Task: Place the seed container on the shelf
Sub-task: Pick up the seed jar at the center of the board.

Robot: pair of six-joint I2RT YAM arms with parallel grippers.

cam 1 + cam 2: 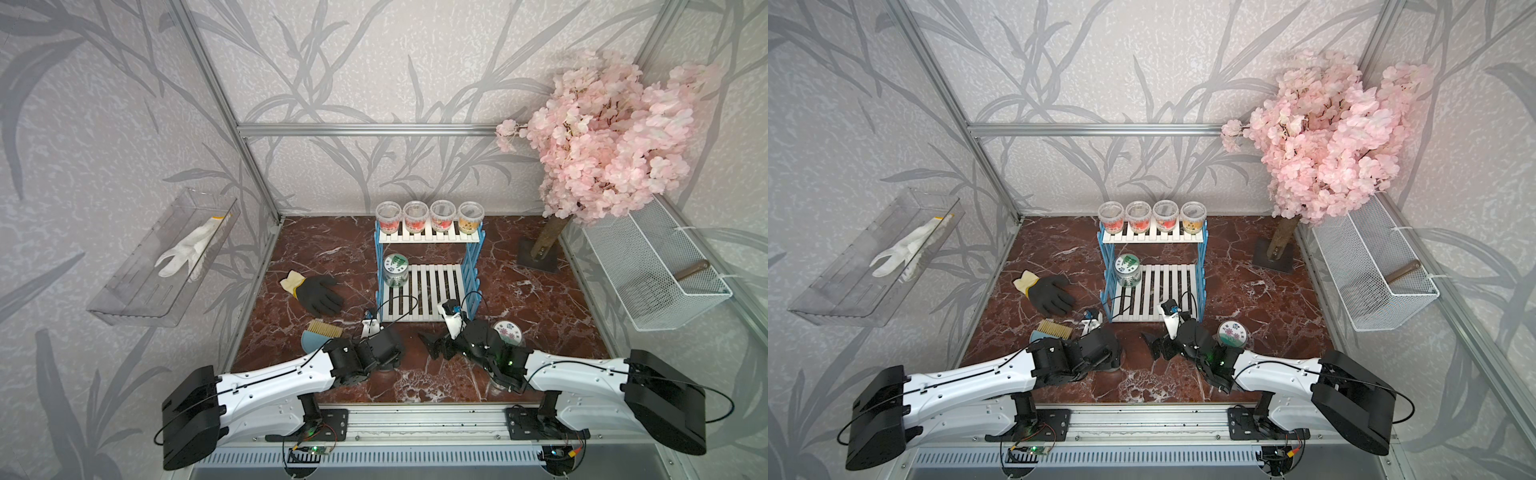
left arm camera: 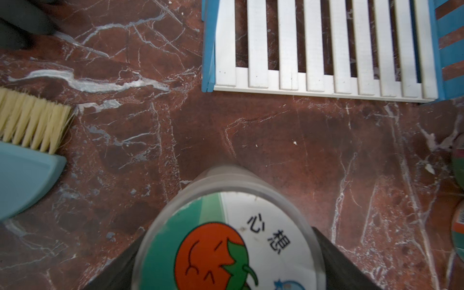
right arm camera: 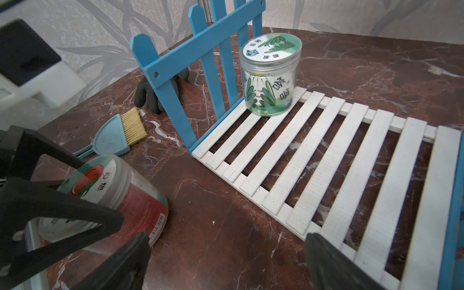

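Clear plastic seed container (image 3: 140,200), tomato label: tilted, just short of the shelf (image 3: 163,95), clamped in my left gripper (image 2: 226,261). Right gripper (image 3: 227,237): jaws wide apart, empty, near the lower tier's front. Likely hazards: container slipping in that tilted hold; its base snagging the front slat; knocking the green-labelled jar (image 3: 270,82).

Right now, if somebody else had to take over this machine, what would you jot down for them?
Left gripper: shut on the tomato jar, which is tilted, in front of the shelf, not on it.
Right gripper: open, empty, near the front edge of the lower tier.
Done: green jar stands at a back corner of the lower tier; tomato jar gripped.
Left: set the tomato jar on the shelf and let go. A flower jar sits on the table beside the right arm.
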